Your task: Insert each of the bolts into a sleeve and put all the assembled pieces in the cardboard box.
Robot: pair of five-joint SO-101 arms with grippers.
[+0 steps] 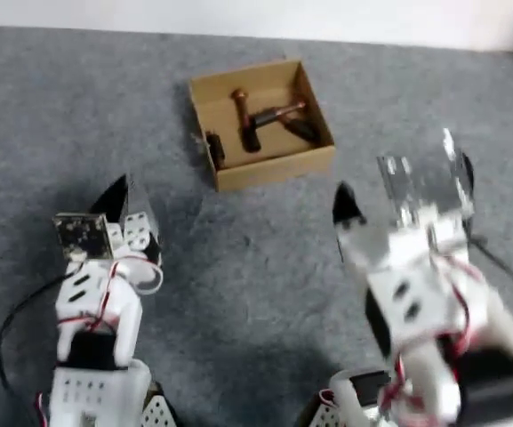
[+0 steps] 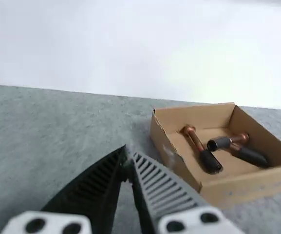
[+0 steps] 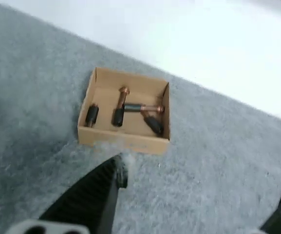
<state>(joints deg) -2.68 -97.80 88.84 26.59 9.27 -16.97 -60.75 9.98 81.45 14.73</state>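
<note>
Grey felt [image 1: 256, 294]; cardboard box [image 1: 276, 169] holds copper bolts [image 1: 241, 111]; left jaws pinched, right jaws wide.

Grey felt-topped table [image 1: 256, 267]; cardboard box [image 1: 278, 169] on it nr far edge, open side up.

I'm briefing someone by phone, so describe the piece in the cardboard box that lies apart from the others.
On the grey table, toward its far edge, stands an open cardboard box. Three pieces cluster toward one side of it; the lone piece lies by the wall nearer the left arm. It looks short and dark and touches none of the others.
</note>
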